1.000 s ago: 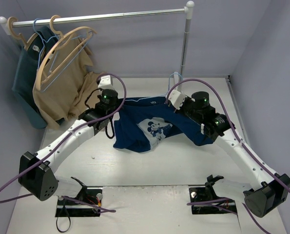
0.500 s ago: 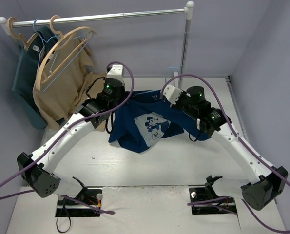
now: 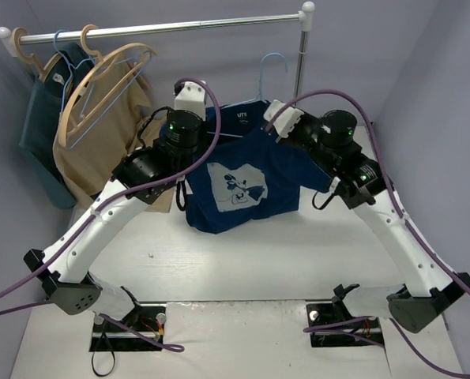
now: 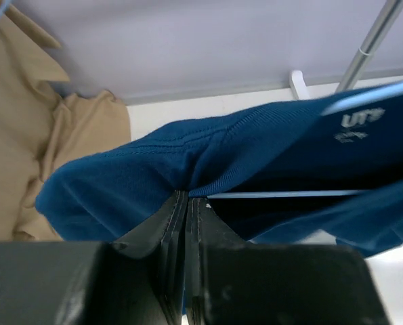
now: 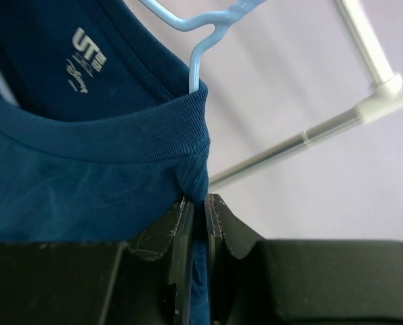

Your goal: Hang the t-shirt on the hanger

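You're holding the t-shirt (image 3: 242,178) up, left end effector (image 4: 186,196) clamping tight on a shoulder fold, right end effector (image 5: 196,200) pinching the collar. The hanger (image 5: 192,71) is mostly hiding inside it, only the hook peeking out. Can't tell if the hem's touching the tabletop (image 3: 258,260).

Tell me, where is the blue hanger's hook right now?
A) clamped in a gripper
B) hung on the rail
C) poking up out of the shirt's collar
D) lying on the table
C: the hanger hook rises out of the t-shirt collar, below the rail and not touching it, while the left gripper and right gripper pinch shirt fabric.
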Tool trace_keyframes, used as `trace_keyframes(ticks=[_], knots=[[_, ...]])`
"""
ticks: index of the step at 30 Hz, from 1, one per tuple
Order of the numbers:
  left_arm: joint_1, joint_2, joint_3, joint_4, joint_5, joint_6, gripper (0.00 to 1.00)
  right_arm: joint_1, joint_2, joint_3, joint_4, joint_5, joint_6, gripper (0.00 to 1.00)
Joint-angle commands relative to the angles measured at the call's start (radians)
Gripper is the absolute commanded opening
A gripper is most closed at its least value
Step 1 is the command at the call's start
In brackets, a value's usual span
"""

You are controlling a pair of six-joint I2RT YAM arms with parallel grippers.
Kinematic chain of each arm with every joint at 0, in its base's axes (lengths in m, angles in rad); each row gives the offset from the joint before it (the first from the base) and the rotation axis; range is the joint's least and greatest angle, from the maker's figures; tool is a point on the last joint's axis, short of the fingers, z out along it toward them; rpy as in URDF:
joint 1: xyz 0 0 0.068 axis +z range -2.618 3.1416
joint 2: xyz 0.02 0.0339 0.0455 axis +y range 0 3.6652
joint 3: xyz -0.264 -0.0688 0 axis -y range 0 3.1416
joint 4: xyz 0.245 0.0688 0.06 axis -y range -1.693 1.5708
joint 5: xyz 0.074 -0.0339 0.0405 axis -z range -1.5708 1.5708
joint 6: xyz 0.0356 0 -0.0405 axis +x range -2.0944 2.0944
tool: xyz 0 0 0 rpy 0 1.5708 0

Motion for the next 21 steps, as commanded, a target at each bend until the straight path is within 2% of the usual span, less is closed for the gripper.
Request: trace_keyframes(ticks=[1,5,8,14,21], knots=[[-0.006,-0.037,0.013,0.004,-0.063,0.064,0.00,0.009,-0.112,-0.052,0.164,-0.126,-0.007,0.00],[-0.008,-0.117,-0.098,0.054,-0.010,0.066,0.00,0.009,-0.193,-0.306,0.190,-0.155,0.037,0.00],[-0.008,-0.126,-0.133,0.034,0.003,0.061,0.00,0.010,-0.257,-0.444,0.262,-0.168,0.106,0.00],[-0.009,-0.119,-0.153,0.030,0.093,-0.006,0.00,0.038,-0.278,-0.528,0.354,-0.132,0.131,0.00],[-0.086,-0.090,-0.173,0.059,0.106,-0.032,0.00,0.040,-0.253,-0.529,0.446,-0.123,0.140,0.00]])
